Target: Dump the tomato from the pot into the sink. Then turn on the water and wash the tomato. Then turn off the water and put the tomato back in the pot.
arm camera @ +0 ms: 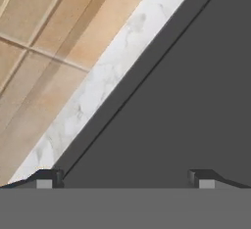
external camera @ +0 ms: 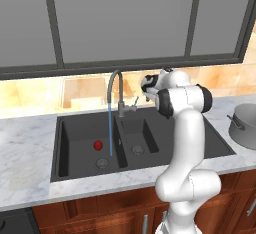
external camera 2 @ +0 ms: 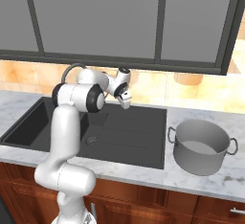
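Left base view, tomato: lies in the wide basin of the sink, beside the falling water stream, not visibly under it.
Left base view, faucet: running; the lever sits just beside the claw.
Left base view, hidden: the arm covers the draining section; the pot is cut off at the right edge.
Right base view, pot: upright on the worktop, apart from the sink.
Right base view, claw: hangs over the sink's back rim; the arm hides the tomato.
Hand view, claw: tips spread wide, nothing between them.
Hand view, risk: I judge a careless swing could knock the lever askew and leave the water running.
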Controlling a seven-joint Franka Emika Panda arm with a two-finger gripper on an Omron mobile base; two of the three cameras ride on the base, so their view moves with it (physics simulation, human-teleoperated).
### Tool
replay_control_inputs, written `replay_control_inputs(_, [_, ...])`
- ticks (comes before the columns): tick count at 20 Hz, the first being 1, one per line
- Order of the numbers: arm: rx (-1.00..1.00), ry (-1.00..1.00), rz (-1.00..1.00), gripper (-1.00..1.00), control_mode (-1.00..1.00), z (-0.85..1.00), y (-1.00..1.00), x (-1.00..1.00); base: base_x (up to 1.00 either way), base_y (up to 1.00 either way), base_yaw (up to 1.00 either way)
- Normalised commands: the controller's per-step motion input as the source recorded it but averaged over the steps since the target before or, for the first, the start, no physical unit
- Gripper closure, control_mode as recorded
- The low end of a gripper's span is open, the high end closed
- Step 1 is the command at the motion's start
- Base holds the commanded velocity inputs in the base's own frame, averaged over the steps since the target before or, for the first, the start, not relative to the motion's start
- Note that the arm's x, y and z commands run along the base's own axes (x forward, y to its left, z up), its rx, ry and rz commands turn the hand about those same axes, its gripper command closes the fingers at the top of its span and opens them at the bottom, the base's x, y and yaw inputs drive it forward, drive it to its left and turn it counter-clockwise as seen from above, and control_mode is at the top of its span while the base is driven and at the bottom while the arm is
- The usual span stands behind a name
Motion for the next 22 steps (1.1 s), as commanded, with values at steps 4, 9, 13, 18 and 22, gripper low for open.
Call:
replay_control_inputs(4, [0.0,0.0,0.0,-1.0,-1.0,-0.58,-0.06,-0.15,0.0,0.0,0.0])
replay_control_inputs(9, [0.0,0.0,0.04,-1.0,-1.0,-0.48,0.0,-0.02,0.0,0.0,0.0])
replay_control_inputs(13, [0.0,-0.01,0.1,-1.0,-1.0,-0.25,0.0,0.09,0.0,0.0,0.0])
replay_control_inputs(18, [0.0,-0.02,0.15,-1.0,-1.0,-0.11,0.01,0.23,0.0,0.0,0.0])
replay_control_inputs(22, [0.0,-0.01,0.17,-1.0,-1.0,-0.07,0.08,0.23,0.0,0.0,0.0])
